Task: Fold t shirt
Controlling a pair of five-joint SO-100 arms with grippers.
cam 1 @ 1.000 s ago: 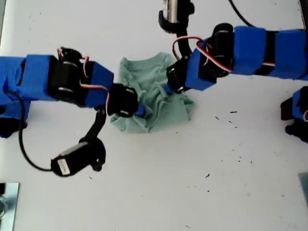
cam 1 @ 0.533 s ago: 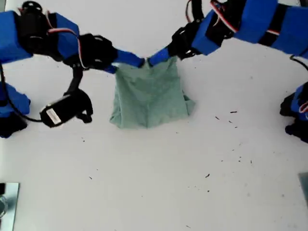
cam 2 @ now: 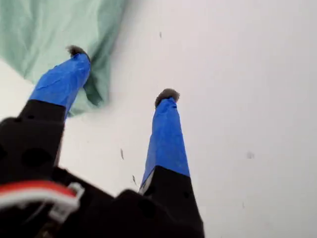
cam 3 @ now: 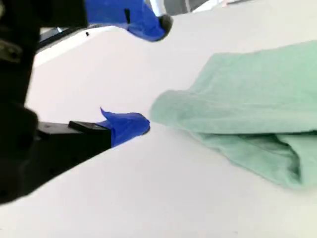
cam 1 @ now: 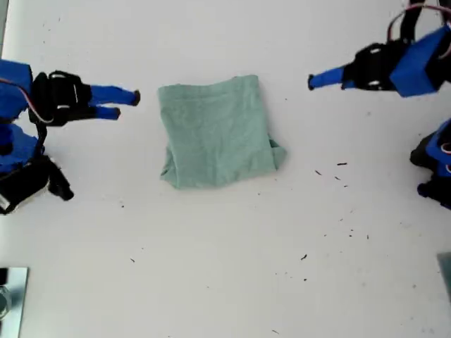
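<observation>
The pale green t shirt (cam 1: 215, 130) lies on the white table as a folded, roughly square bundle, with a small bulge of cloth at its corner toward the exterior view's right. My first gripper (cam 1: 311, 82) hovers open off the shirt's side at the exterior view's right, apart from it. Its blue fingers (cam 2: 167, 134) point toward the t shirt (cam 2: 44, 29). My second gripper (cam 1: 128, 103) stands open at the exterior view's left, close to the shirt's far corner and holding nothing. From my second gripper (cam 3: 156, 73), the t shirt (cam 3: 257, 94) shows stacked layers.
Blue arm bases stand at both sides of the exterior view, one at the right edge (cam 1: 433, 165). A metal object (cam 1: 10, 296) sits in that view's lower left corner. Small dark specks (cam 1: 342, 164) dot the white table.
Both grippers carried the shirt's edge to the far side, let go and drew back to opposite sides. The crumpled shirt now lies flat and folded.
</observation>
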